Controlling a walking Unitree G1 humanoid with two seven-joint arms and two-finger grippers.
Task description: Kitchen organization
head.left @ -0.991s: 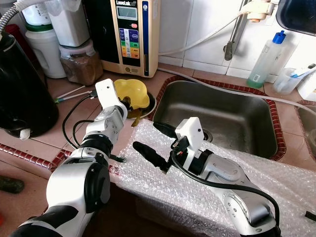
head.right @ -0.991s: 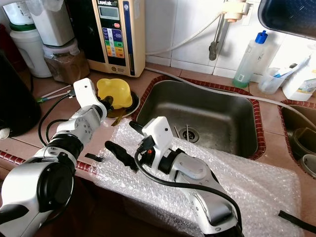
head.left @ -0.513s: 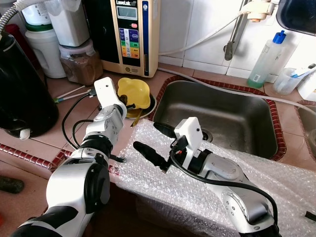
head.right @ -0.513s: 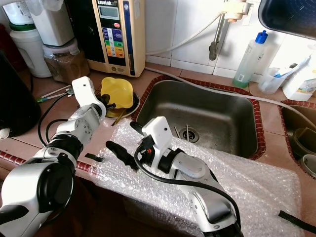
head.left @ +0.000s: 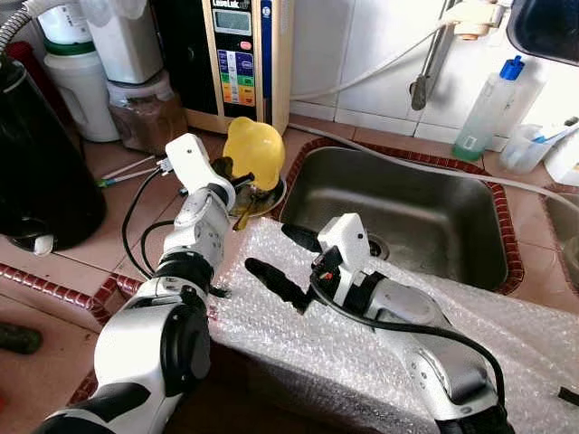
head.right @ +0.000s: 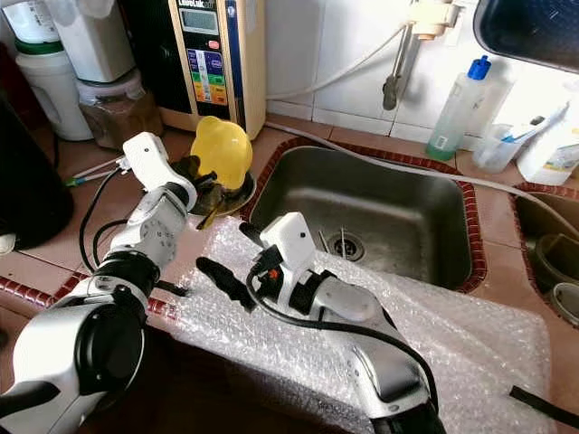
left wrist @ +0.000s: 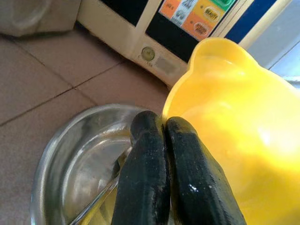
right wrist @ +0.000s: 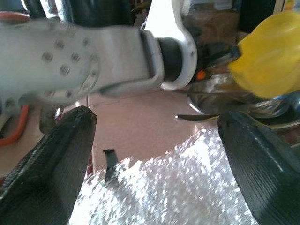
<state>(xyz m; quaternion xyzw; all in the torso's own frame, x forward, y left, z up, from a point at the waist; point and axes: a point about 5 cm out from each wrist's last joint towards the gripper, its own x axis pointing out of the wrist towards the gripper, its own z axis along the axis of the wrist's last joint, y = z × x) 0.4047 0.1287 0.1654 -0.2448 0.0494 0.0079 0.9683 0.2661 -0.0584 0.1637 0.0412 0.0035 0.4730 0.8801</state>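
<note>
Fingers of the left gripper (head.left: 237, 177) pinch the rim of the yellow cup (head.left: 254, 150), tipped above a metal bowl (left wrist: 70, 159) left of the sink (head.left: 407, 217). The right gripper (head.left: 282, 257) hangs wide open over bubble wrap (head.left: 362, 353) near the sink.

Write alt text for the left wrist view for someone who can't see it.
The left gripper has its two black fingers shut on the rim of a yellow plastic bowl, holding it tilted above a shiny metal bowl on the tiled counter. A beige appliance with coloured buttons stands behind.
</note>
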